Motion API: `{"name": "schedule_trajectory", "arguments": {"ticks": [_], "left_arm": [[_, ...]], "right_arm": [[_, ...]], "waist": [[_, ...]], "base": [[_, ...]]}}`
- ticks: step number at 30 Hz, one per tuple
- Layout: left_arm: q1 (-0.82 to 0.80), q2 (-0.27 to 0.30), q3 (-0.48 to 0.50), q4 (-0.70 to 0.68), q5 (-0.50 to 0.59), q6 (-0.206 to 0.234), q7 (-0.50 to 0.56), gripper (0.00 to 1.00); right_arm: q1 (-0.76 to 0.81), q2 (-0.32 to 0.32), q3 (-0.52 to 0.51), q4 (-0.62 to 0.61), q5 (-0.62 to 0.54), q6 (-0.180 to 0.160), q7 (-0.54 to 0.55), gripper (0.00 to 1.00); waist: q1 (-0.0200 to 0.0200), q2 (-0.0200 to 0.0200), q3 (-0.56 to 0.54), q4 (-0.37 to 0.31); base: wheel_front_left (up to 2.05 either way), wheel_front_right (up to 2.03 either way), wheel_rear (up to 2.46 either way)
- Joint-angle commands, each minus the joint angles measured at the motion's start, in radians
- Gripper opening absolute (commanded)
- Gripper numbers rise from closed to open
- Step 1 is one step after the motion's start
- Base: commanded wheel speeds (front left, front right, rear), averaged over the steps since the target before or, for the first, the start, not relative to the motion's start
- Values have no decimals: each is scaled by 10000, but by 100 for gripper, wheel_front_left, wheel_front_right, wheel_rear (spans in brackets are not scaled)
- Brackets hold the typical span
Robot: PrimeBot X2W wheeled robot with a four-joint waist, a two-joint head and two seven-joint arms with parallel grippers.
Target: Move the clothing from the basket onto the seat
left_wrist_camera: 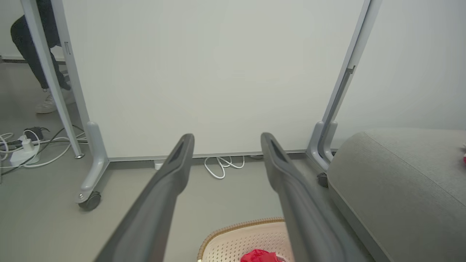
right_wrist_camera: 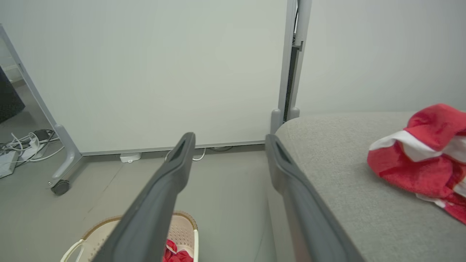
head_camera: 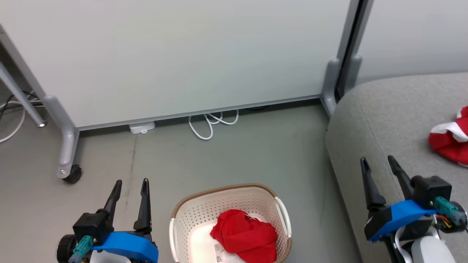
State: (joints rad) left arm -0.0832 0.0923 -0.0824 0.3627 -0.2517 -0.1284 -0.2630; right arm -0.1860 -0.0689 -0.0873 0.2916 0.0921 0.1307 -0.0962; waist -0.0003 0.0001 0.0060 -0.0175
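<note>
Left gripper [head_camera: 132, 181] and right gripper [head_camera: 376, 159]: fingers spread, empty. One crumpled red fabric garment [head_camera: 245, 235] in cream perforated plastic basket [head_camera: 190, 219] (second red-and-white garment [head_camera: 451, 140] already on grey upholstered seat [head_camera: 387, 117]). Risk: snagged cloth drags light basket.

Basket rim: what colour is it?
Brown, woven-look rim; clearest in the head view.

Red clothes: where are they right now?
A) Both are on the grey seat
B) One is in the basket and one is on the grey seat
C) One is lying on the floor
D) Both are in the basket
B: one red garment lies bunched up in the basket, while the other red garment sits on the grey seat.
</note>
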Motion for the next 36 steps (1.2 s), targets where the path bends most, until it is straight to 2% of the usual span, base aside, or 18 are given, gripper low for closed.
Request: {"name": "schedule_trajectory", "arguments": {"ticks": [1,10,21,29,36], "left_arm": [[-43,-8,100,143,70,0,-29,100],[-69,88,311,330,36,-21,-29,100],[23,51,278,240,1,-25,-29,100],[-52,56,266,239,-39,-26,-27,100],[-670,19,143,226,-44,-27,-27,100]], "right_arm": [[494,80,18,-310,71,1,46,100],[1210,189,117,-805,452,1,251,100],[1239,193,274,-1031,622,1,368,100],[939,194,629,-1005,675,1,352,100],[140,190,1219,-1284,819,1,321,100]], "waist": [[3,-1,-200,369],[3,-1,-265,655],[3,-1,-124,568],[3,-1,185,228],[3,-1,1522,-503]], "base": [[0,0,0],[0,0,0],[0,0,0],[0,0,0],[0,0,0]]}}
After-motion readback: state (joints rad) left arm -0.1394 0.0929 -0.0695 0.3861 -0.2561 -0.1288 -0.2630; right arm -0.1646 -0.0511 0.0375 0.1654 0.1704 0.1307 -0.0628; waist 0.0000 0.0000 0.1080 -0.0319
